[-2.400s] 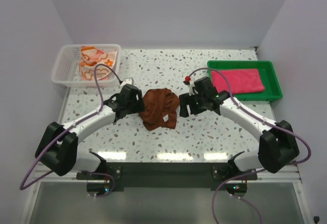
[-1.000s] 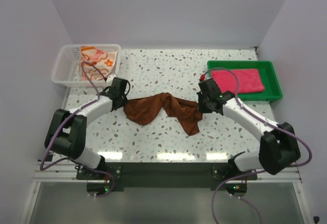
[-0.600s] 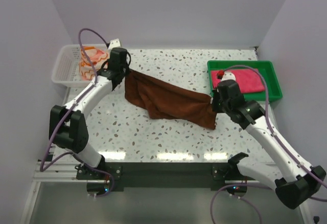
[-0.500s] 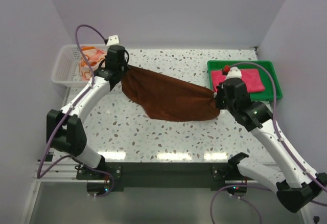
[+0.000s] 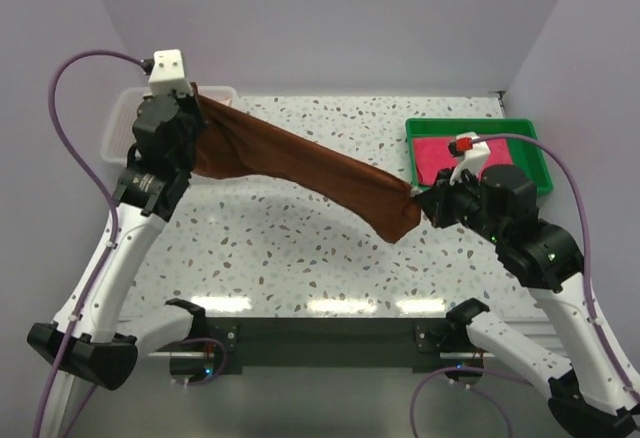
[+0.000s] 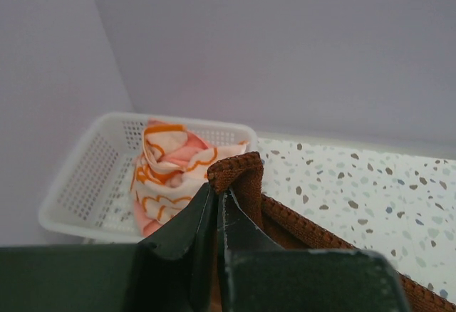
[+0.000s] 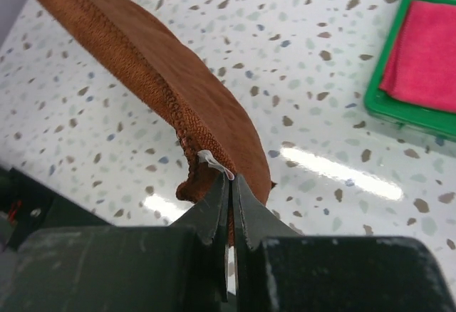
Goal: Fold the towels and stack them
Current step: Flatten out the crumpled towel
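Left gripper (image 6: pixel 217 192) — clamped hard on the stitched corner of the dark brown soft cloth towel (image 6: pixel 239 174), dark fingers (image 6: pixel 184 228) pressed together with only fabric between. Raised high over the far-left part of the white speckled table (image 5: pixel 300 248), wrist tipped above the white plastic mesh basket (image 6: pixel 78 191), forearm rising steeply from the base at the near edge. In the basket below, crumpled: an orange-and-white patterned cloth towel (image 6: pixel 167 166).

Right gripper (image 7: pixel 229 178) — likewise closed, nipping the opposite corner of the brown towel beside its small white label (image 7: pixel 212 159). Held lower, over the right half of the table, just at the near-left corner of the green plastic tray (image 5: pixel 530 153). Elbow bent up high, forearm angled down toward the cloth.

Between the two: brown towel lifted clear of the table, strung in a sloping band from high at the left to low at the right, a loose fold hanging near the Right gripper. In the tray, lying flat: a hot pink cloth towel (image 5: pixel 440 156).
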{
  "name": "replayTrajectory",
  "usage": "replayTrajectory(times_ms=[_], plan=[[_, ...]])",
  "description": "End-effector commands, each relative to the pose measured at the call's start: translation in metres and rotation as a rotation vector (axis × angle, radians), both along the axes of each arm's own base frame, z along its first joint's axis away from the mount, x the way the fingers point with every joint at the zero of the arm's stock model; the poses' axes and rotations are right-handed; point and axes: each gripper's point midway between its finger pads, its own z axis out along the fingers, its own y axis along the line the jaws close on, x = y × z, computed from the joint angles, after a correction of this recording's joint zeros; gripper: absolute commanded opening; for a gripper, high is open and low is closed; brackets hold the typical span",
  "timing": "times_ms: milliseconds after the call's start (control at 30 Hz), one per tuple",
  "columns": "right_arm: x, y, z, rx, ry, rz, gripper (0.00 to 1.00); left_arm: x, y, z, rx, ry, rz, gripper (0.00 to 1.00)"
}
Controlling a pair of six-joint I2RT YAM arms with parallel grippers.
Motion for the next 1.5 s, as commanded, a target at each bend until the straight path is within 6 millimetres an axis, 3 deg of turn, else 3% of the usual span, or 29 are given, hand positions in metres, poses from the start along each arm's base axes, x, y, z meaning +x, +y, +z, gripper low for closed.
replayTrajectory(times_ms=[0, 167, 200, 267, 300, 333, 367, 400, 467, 500, 533, 567, 600, 633, 667, 733, 800, 867, 900, 1000, 1067, 1133, 1167, 1267, 1300, 1333, 1400, 1433, 1467], plan=[[-0.034, 0.024, -0.002, 0.043, 0.109, 0.203, 0.0, 0.002, 0.018, 0.051, 0.166, -0.083, 0.055, 0.0], [-0.041, 0.024, -0.012, 0.048, 0.2, 0.185, 0.0, 0.042, -0.009, 0.042, 0.276, -0.035, -0.069, 0.0], [-0.041, 0.023, -0.017, 0.045, 0.221, 0.178, 0.0, 0.061, -0.017, 0.027, 0.303, -0.005, -0.093, 0.0], [-0.04, 0.022, -0.03, 0.041, 0.281, 0.136, 0.0, 0.082, -0.036, 0.015, 0.317, 0.014, -0.167, 0.0], [-0.039, 0.019, -0.043, 0.027, 0.317, 0.105, 0.0, 0.104, -0.047, -0.013, 0.33, 0.071, -0.203, 0.0], [-0.036, 0.014, -0.052, 0.015, 0.341, 0.052, 0.0, 0.114, -0.064, -0.026, 0.336, 0.088, -0.258, 0.0], [-0.034, 0.01, -0.06, 0.003, 0.357, 0.013, 0.0, 0.133, -0.076, -0.057, 0.349, 0.144, -0.283, 0.01], [-0.033, 0.005, -0.075, -0.004, 0.392, -0.041, 0.0, 0.143, -0.087, -0.069, 0.358, 0.148, -0.3, 0.01], [-0.021, -0.007, -0.087, -0.038, 0.371, -0.139, 0.0, 0.156, -0.119, -0.094, 0.383, 0.17, -0.349, 0.01], [-0.019, -0.013, -0.098, -0.057, 0.385, -0.178, 0.0, 0.171, -0.134, -0.13, 0.414, 0.216, -0.366, 0.02], [-0.015, -0.018, -0.102, -0.062, 0.382, -0.227, 0.0, 0.178, -0.144, -0.145, 0.43, 0.234, -0.375, 0.03], [-0.009, -0.026, -0.108, -0.093, 0.379, -0.28, 0.0, 0.187, -0.156, -0.142, 0.439, 0.218, -0.353, 0.04], [-0.008, -0.03, -0.119, -0.117, 0.394, -0.304, 0.02, 0.199, -0.166, -0.181, 0.466, 0.279, -0.356, 0.05], [-0.005, -0.031, -0.122, -0.12, 0.397, -0.326, 0.06, 0.206, -0.176, -0.19, 0.472, 0.284, -0.355, 0.08], [-0.004, -0.034, -0.129, -0.141, 0.413, -0.348, 0.1, 0.222, -0.181, -0.203, 0.476, 0.29, -0.313, 0.16], [0.0, -0.045, -0.134, -0.18, 0.404, -0.417, 0.26, 0.234, -0.189, -0.207, 0.458, 0.283, -0.286, 0.27], [0.005, -0.055, -0.129, -0.202, 0.362, -0.461, 0.43, 0.245, -0.194, -0.196, 0.399, 0.254, -0.255, 0.64], [0.01, -0.058, -0.122, -0.212, 0.32, -0.463, 0.51, 0.243, -0.196, -0.17, 0.345, 0.209, -0.245, 0.9], [0.013, -0.058, -0.116, -0.231, 0.3, -0.443, 0.55, 0.24, -0.195, -0.159, 0.288, 0.191, -0.225, 0.96], [0.02, -0.045, -0.109, -0.236, 0.288, -0.347, 0.6, 0.219, -0.183, -0.123, 0.193, 0.153, -0.185, 1.0], [0.024, -0.019, -0.112, -0.199, 0.308, -0.211, 0.6, 0.2, -0.174, -0.107, 0.142, 0.159, -0.173, 1.0], [0.024, 0.009, -0.121, -0.158, 0.355, -0.062, 0.6, 0.178, -0.164, -0.127, 0.089, 0.246, -0.147, 1.0], [0.023, 0.019, -0.126, -0.144, 0.38, -0.015, 0.6, 0.164, -0.158, -0.116, 0.056, 0.249, -0.14, 1.0], [0.011, 0.043, -0.154, -0.154, 0.499, 0.092, 0.57, 0.119, -0.145, -0.149, -0.042, 0.376, -0.117, 1.0], [0.007, 0.046, -0.162, -0.174, 0.526, 0.103, 0.56, 0.108, -0.146, -0.157, -0.058, 0.398, -0.135, 1.0], [-0.002, 0.053, -0.171, -0.207, 0.55, 0.137, 0.55, 0.092, -0.145, -0.188, -0.059, 0.47, -0.156, 0.99], [-0.013, 0.057, -0.193, -0.258, 0.623, 0.145, 0.5, 0.076, -0.144, -0.195, -0.098, 0.487, -0.172, 0.97], [-0.022, 0.062, -0.199, -0.274, 0.645, 0.172, 0.47, 0.066, -0.142, -0.216, -0.097, 0.536, -0.172, 0.94], [-0.029, 0.062, -0.212, -0.295, 0.687, 0.177, 0.41, 0.062, -0.144, -0.224, -0.113, 0.553, -0.177, 0.92]])
